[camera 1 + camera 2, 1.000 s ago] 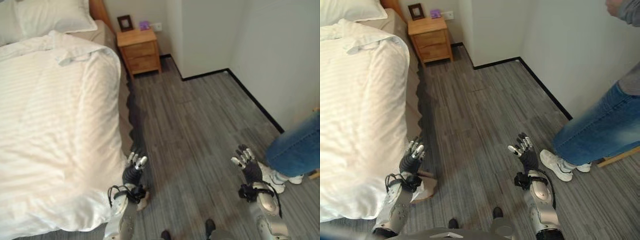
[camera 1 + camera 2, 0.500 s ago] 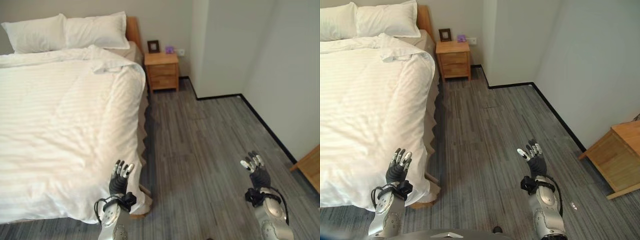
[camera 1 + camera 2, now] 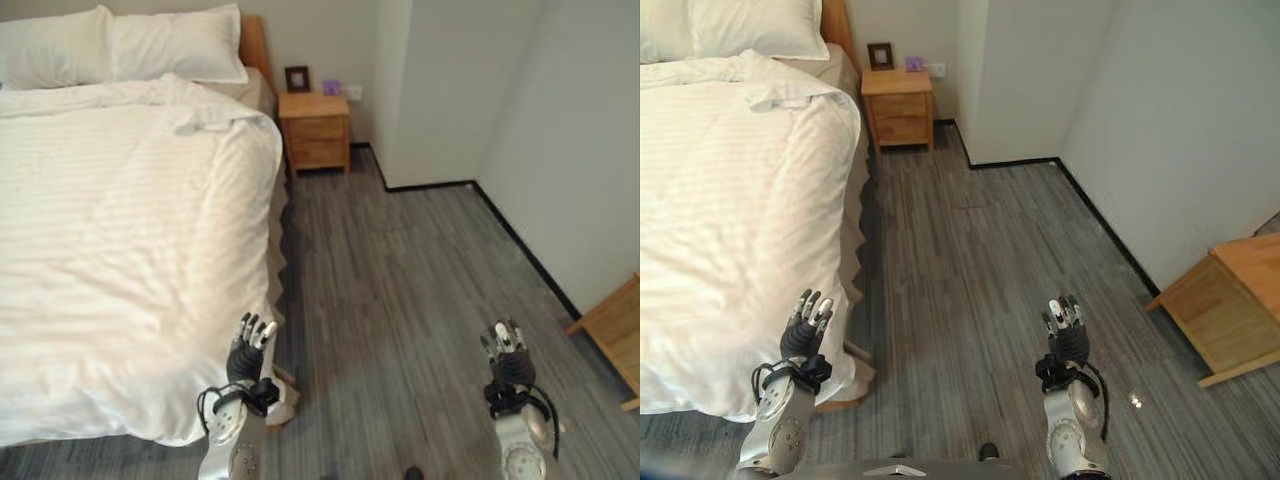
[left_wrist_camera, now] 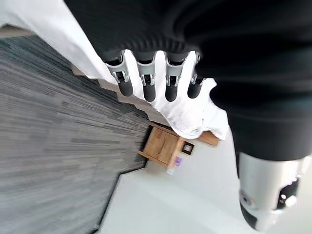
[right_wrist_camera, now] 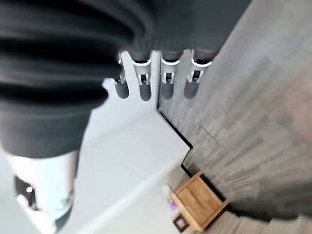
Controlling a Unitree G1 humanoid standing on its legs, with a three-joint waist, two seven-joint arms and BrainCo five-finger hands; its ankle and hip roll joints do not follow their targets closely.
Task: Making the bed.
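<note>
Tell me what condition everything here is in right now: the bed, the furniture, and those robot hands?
Duvet: spread over the bed, its top edge rumpled near the pillows.
Pillows: lying side by side at the headboard.
Nightstand: upright, drawers shut, small picture frame on top.
Left robot hand: open, holding nothing.
Right robot hand: open, holding nothing.

White faintly striped duvet (image 3: 120,230); light wooden nightstand (image 3: 315,128); grey plank-patterned floor (image 3: 400,300).

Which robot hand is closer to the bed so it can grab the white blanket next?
Probably the left hand. It hangs open right beside the corner of the white blanket at the foot of the bed. The right hand, also open, is out over the grey floor, well away from the bed.
</note>
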